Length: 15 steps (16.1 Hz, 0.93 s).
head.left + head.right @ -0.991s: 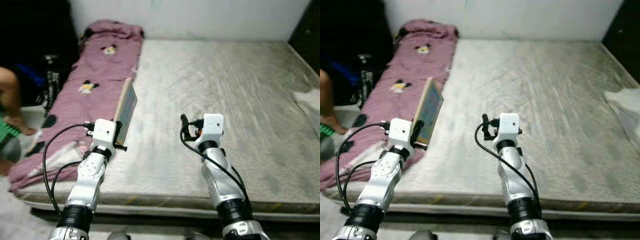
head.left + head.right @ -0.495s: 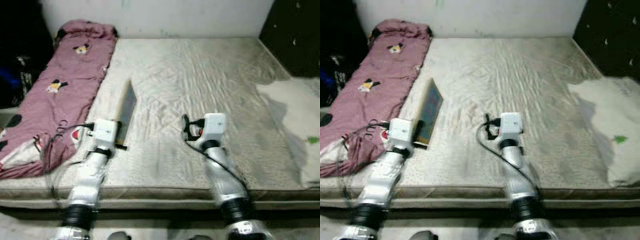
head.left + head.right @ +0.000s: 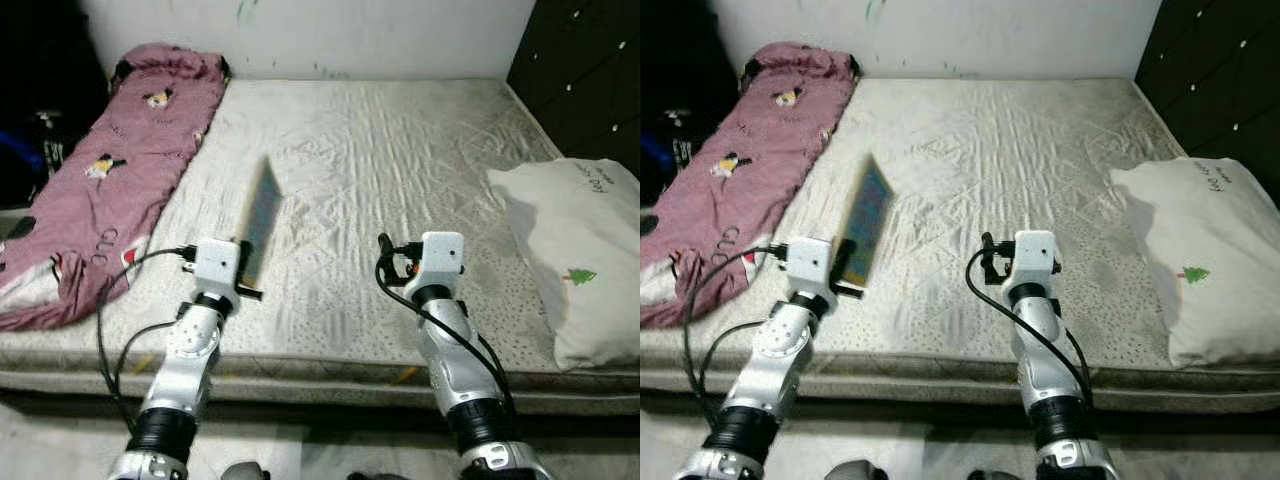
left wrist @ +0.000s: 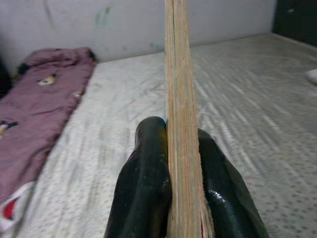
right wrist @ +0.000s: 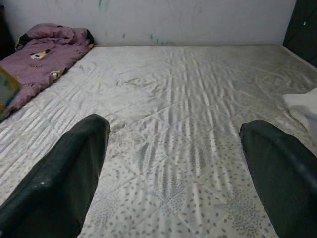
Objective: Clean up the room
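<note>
Two grippers reach over the mattress (image 3: 400,150): the left gripper (image 4: 173,163) clamps a thin book (image 3: 262,220) upright by its edge; the right gripper (image 5: 173,168) hangs spread, empty. Pinched so narrowly, the book may twist loose. Farther off lie a pillow (image 3: 570,250) and blanket (image 3: 110,180).

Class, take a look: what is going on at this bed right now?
A humanoid robot stands at the long side of a bare mattress. Its left gripper is shut on a thin book, held edge-up above the mattress. Its right gripper is open and holds nothing, over the middle of the bed. A purple blanket lies along the bed's left side, and a white pillow on its right.
</note>
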{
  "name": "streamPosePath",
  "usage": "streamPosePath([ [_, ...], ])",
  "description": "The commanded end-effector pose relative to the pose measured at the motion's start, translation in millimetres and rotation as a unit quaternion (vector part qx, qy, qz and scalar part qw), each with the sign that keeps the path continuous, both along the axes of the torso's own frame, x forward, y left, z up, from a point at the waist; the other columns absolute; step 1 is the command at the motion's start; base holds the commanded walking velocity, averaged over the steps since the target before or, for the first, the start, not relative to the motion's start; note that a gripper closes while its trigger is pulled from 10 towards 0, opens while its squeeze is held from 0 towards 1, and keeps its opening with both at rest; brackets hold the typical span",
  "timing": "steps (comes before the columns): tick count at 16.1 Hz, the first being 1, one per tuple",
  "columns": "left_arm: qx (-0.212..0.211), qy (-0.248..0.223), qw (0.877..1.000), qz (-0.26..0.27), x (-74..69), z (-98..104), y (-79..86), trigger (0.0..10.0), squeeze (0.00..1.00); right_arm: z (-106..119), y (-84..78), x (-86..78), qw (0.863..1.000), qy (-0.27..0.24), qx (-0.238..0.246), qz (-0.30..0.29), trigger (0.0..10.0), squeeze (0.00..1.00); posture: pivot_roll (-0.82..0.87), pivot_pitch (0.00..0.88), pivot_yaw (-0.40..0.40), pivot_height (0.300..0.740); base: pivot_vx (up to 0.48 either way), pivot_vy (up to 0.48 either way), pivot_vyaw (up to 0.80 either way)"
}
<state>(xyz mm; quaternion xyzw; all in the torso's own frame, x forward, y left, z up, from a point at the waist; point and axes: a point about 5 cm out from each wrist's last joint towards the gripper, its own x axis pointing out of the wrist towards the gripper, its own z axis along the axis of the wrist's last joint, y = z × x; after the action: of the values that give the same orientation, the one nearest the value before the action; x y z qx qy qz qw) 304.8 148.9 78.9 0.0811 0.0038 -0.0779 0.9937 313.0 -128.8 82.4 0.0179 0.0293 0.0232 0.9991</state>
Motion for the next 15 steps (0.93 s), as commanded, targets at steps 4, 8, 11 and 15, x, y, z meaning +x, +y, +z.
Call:
streamPosePath([
  [4,-0.039,-0.046,0.998,0.005,7.3,18.4,6.4,10.0,0.0,4.7,2.9,2.9,1.0,-0.007,-0.002,0.005,10.0,0.0,0.03,0.0,0.032,0.74,0.0,0.0,0.0],
  [8,-0.022,-0.048,0.999,-0.003,6.6,16.1,3.6,10.0,0.0,4.7,2.4,2.9,1.0,-0.007,-0.003,0.005,10.0,0.0,0.03,0.0,0.029,0.74,0.0,0.0,0.0],
  [11,-0.033,-0.045,0.998,-0.01,6.6,16.0,2.8,10.0,0.0,4.5,2.1,2.8,1.0,-0.006,-0.002,0.004,10.0,0.0,0.03,0.0,0.028,0.74,0.0,0.0,0.0],
  [15,-0.037,-0.045,0.998,-0.014,5.8,15.5,0.8,10.0,0.0,4.7,2.0,2.8,1.0,-0.006,-0.002,0.003,10.0,0.0,0.03,0.0,0.026,0.74,0.0,0.0,0.0],
])
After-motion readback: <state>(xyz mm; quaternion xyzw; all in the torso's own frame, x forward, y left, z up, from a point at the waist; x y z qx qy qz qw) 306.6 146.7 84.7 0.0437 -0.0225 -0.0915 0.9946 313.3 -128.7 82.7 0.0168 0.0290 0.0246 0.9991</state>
